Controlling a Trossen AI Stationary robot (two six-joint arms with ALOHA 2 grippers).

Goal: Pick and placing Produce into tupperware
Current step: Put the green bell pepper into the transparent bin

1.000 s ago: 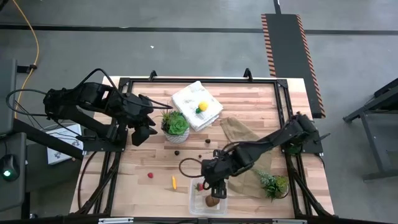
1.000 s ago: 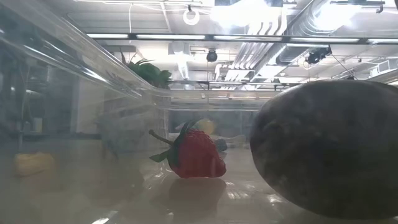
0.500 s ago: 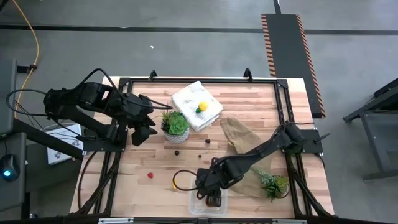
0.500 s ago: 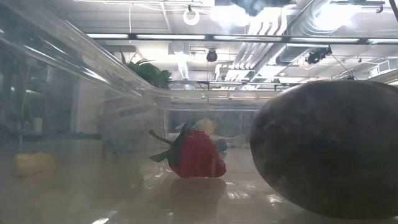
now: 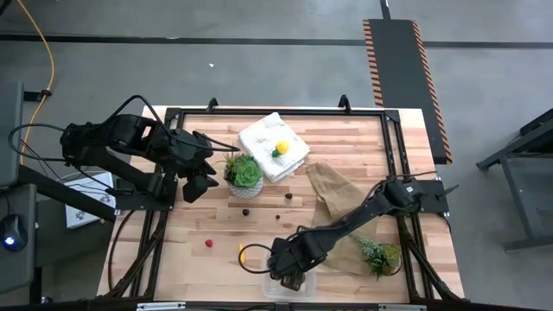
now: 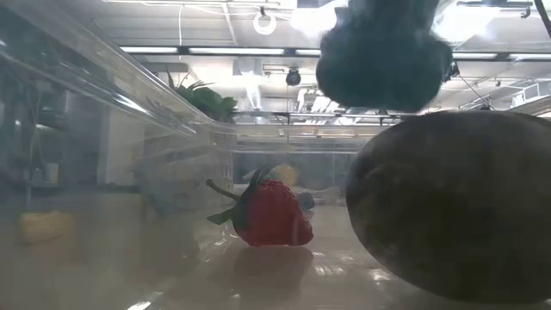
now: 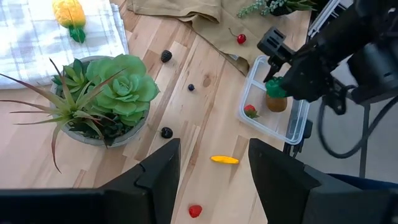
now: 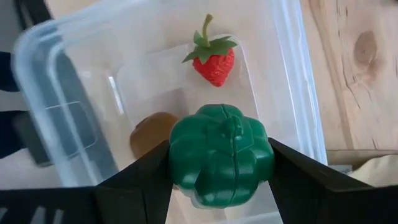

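Observation:
The clear tupperware (image 8: 298, 81) stands near the table's near edge (image 5: 308, 283). A red strawberry (image 8: 213, 62) and a brown kiwi-like ball (image 8: 149, 134) lie on its floor. My right gripper (image 8: 221, 163) hangs over the box, shut on a green pepper-like piece (image 8: 221, 155); the low view shows that piece (image 6: 383, 52) above the ball (image 6: 456, 207). An orange stick (image 5: 241, 252), a red berry (image 5: 208, 244) and dark berries (image 5: 246, 211) lie on the wood. My left gripper (image 5: 203, 170) waits open at the left, beside a potted succulent. My right gripper pinches the green piece by two opposite sides (image 8: 180, 155) between its two fingers. The fingers come from above, pointing down. The piece is lifted clear, above the tupperware's floor and over the brown ball.
A potted succulent (image 5: 244, 175) stands mid-table. A folded white cloth (image 5: 263, 138) with a yellow pineapple-like piece lies behind it. A crumpled brown cloth and a second small plant (image 5: 380, 257) are at the right. Bare wood lies left of the box.
My right gripper has come down and toward the table's near edge over the tupperware, rolling at the wrist, still shut on the green piece. In the low view the piece has dropped into sight from above.

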